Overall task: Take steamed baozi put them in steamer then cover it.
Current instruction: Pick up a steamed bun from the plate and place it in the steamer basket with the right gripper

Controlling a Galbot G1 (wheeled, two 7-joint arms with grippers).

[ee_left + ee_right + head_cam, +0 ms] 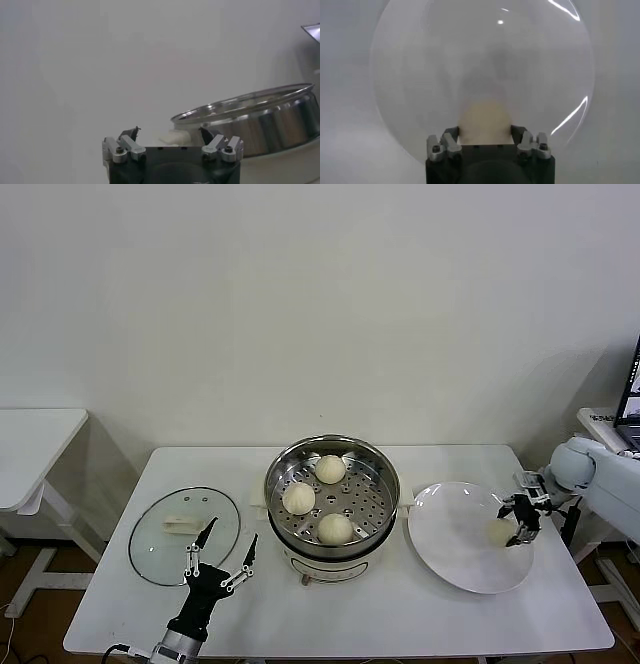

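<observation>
Right gripper (514, 526) of mine pinches the last soft, light baozi (501, 531) by its sides on the white plate (450, 534), needing gentle pressure.

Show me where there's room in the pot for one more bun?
The steamer holds three baozi at back, left and front. The bare patch is its right side, by the rim nearest the plate. The plate is mostly bare too, except its right edge, where the right gripper closes on the last baozi.
</observation>
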